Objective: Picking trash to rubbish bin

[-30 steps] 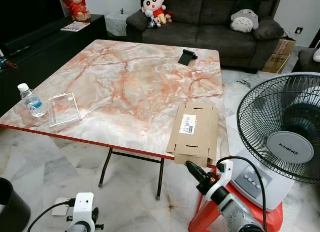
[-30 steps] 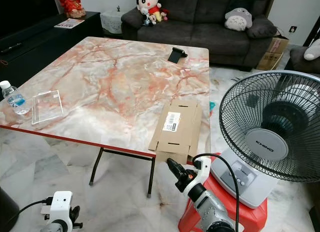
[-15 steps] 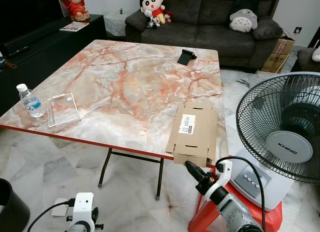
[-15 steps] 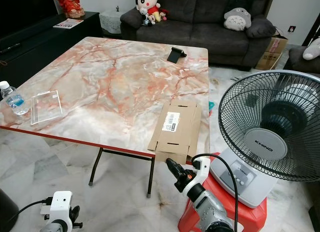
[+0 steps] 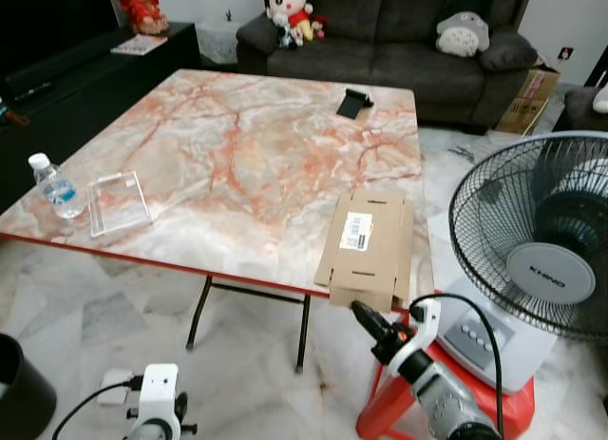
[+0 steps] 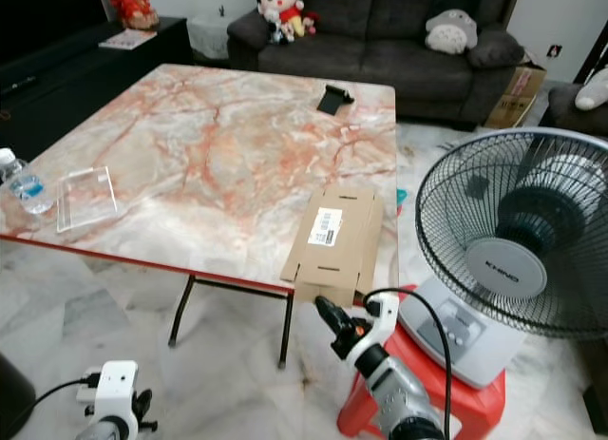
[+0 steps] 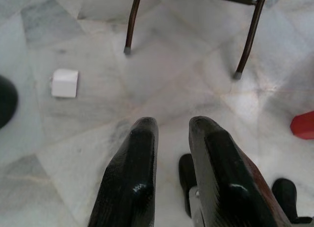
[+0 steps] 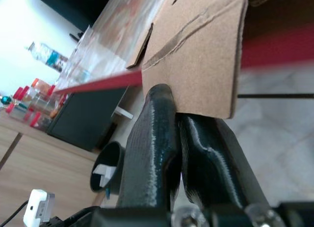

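where marble table meets sofa room, right tool clenched under cardboard; left tool released.

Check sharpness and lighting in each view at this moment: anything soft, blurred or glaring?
Both eye views are slightly soft all over, evenly daylit, with pale sheen on the marble table. In the left wrist view the left tool is sharp and the floor behind it mildly soft. In the right wrist view the right tool and cardboard are sharp, while the tabletop and water bottle blur against bright glare.

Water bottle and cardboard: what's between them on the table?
A clear plastic tray beside the bottle, then bare marble table up to the cardboard, in both eye views.
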You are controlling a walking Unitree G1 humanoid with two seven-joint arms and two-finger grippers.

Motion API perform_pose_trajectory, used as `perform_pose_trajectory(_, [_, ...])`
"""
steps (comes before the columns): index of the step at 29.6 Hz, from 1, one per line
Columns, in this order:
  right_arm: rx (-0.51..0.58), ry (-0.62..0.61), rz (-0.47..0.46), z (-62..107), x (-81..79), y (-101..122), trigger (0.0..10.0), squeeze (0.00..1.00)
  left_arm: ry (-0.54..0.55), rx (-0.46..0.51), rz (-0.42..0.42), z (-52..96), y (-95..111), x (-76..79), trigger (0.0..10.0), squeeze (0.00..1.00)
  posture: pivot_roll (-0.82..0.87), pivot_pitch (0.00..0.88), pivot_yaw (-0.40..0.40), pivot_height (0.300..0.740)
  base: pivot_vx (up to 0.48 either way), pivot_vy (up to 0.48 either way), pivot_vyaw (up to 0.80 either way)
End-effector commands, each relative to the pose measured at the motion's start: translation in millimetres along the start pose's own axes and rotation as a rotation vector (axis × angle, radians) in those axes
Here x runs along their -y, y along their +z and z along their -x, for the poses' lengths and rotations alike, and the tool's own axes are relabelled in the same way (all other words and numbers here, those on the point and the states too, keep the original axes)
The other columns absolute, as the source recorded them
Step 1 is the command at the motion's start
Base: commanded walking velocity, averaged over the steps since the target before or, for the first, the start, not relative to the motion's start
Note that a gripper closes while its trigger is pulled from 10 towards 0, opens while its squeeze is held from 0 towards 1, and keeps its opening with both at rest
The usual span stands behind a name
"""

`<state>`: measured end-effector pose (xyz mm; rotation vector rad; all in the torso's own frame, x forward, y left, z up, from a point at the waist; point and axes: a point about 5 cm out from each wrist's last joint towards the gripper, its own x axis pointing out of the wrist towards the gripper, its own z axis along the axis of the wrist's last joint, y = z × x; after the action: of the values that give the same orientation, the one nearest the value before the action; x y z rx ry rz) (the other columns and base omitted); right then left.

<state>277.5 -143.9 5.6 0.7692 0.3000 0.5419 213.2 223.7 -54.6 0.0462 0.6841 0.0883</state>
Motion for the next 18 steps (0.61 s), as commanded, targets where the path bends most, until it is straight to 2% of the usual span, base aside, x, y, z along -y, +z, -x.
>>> perform_pose_trajectory(1, [-0.035, -0.026, -0.012, 3.8, 2.5, -8.3, 10.0, 0.0, 0.005, -0.004, 0.012, 1.5, -3.3, -1.8, 10.0, 0.0, 0.01, 0.0, -0.01, 0.74, -0.304, 0.0, 0.0])
perform_pose_trajectory(18, [-0.04, -0.033, -0.005, 4.2, 3.2, -8.1, 10.0, 0.0, 0.006, -0.005, 0.011, 1.8, -3.9, -1.9, 10.0, 0.0, 0.01, 0.0, -0.011, 0.74, -0.295, 0.0, 0.0])
